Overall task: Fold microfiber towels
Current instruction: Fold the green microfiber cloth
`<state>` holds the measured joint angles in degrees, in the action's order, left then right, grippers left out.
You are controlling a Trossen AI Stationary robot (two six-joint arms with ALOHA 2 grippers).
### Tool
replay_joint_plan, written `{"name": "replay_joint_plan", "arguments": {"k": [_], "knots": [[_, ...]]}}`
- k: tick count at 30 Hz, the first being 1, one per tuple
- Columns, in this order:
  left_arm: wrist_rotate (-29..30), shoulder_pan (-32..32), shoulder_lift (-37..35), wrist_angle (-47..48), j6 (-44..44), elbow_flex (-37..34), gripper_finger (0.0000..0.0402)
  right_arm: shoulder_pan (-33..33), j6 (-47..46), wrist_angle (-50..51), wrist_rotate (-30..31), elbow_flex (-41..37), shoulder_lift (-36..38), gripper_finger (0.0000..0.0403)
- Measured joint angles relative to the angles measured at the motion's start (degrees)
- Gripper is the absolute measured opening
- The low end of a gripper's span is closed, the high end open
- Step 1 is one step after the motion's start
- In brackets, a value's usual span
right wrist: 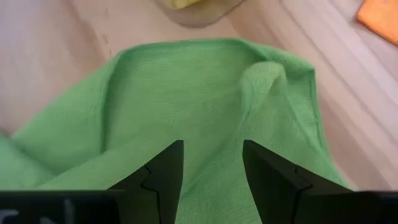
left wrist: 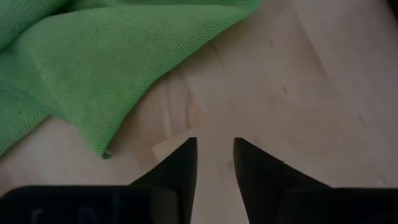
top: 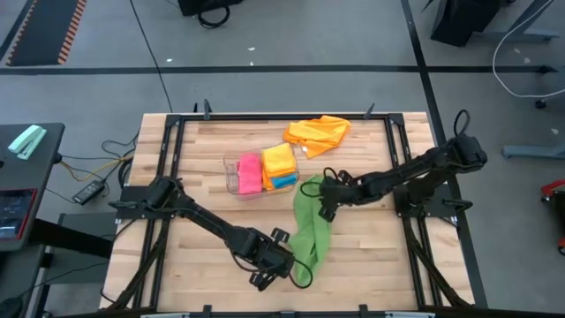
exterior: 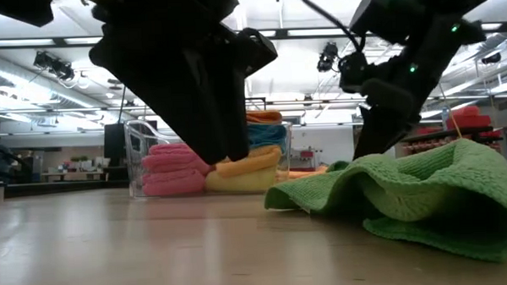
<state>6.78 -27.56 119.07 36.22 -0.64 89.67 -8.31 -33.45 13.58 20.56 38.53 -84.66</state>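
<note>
1. the left gripper (top: pixel 281 266) sits low at the near edge of the table (top: pixel 371 274), just left of the near end of the green towel (top: pixel 312 231); its fingers (left wrist: pixel 180 171) stand slightly apart over bare wood, pinching nothing.
2. the green towel lies rumpled in a long strip running near to far, at mid-table.
3. the right gripper (top: pixel 325 196) is at the towel's far end, fingers (right wrist: pixel 166 171) spread over the cloth; whether they pinch it, i cannot tell.
4. farther, the clear bin (top: pixel 231 170) holds folded pink (top: pixel 250 173), yellow (top: pixel 277 162) and blue (top: pixel 283 182) towels.
5. farthest, an orange towel (top: pixel 318 132) lies crumpled.
</note>
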Motion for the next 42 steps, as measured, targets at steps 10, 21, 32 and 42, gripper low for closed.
{"name": "replay_joint_plan", "arguments": {"k": [10, 21, 32, 42], "knots": [[0.1, 0.1, 0.0, 0.0, 0.0, 0.0, 0.01, 4.5, 4.0, -6.8, -3.7, -2.5, -1.0, 0.0124], [0.1, 0.0, 0.0, 0.2, -0.1, 0.0, 0.0097, 4.9, 7.9, 2.7, -8.2, 0.2, 0.4, 0.0009], [0.1, 0.4, 0.0, -3.6, -6.5, 0.0, 0.0085, 5.0, 11.9, 51.1, -13.7, 19.3, 7.6, 0.0008], [0.1, 1.2, 0.0, -6.3, -6.5, 0.0, 0.0083, 3.3, -2.0, 55.1, -23.4, 10.4, 6.5, 0.0018]]}}
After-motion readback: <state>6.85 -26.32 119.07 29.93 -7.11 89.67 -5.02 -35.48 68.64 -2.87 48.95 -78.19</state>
